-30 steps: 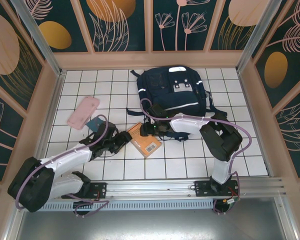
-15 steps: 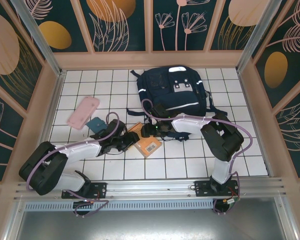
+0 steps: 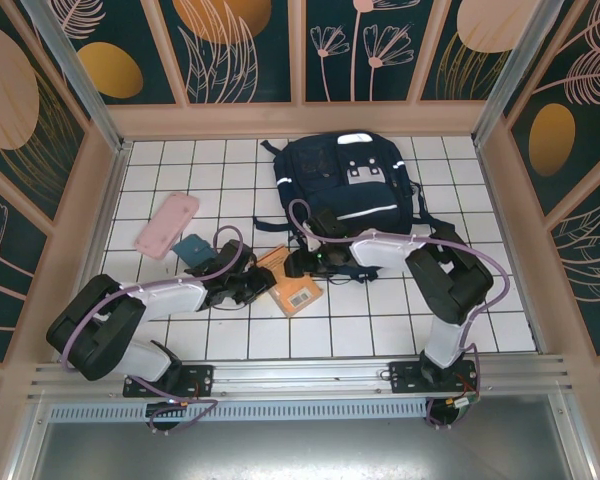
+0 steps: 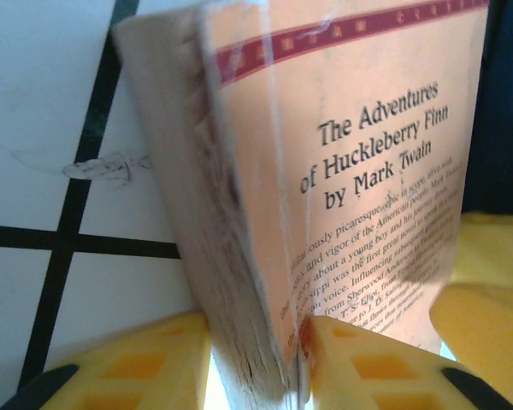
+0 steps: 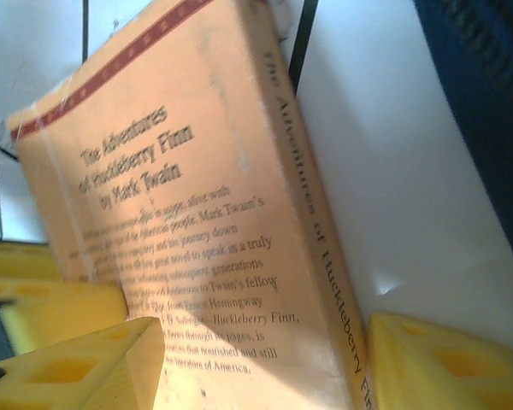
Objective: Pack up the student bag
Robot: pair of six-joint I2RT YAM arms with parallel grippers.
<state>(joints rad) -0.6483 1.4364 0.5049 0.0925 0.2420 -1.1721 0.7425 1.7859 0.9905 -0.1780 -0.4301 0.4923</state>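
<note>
Orange paperback [image 3: 295, 283] near navy student bag [image 3: 348, 180]

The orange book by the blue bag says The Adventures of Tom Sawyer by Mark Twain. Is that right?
No. The book says The Adventures of Huckleberry Finn by Mark Twain; the left wrist view shows the title. It does lie by the blue bag.
</note>
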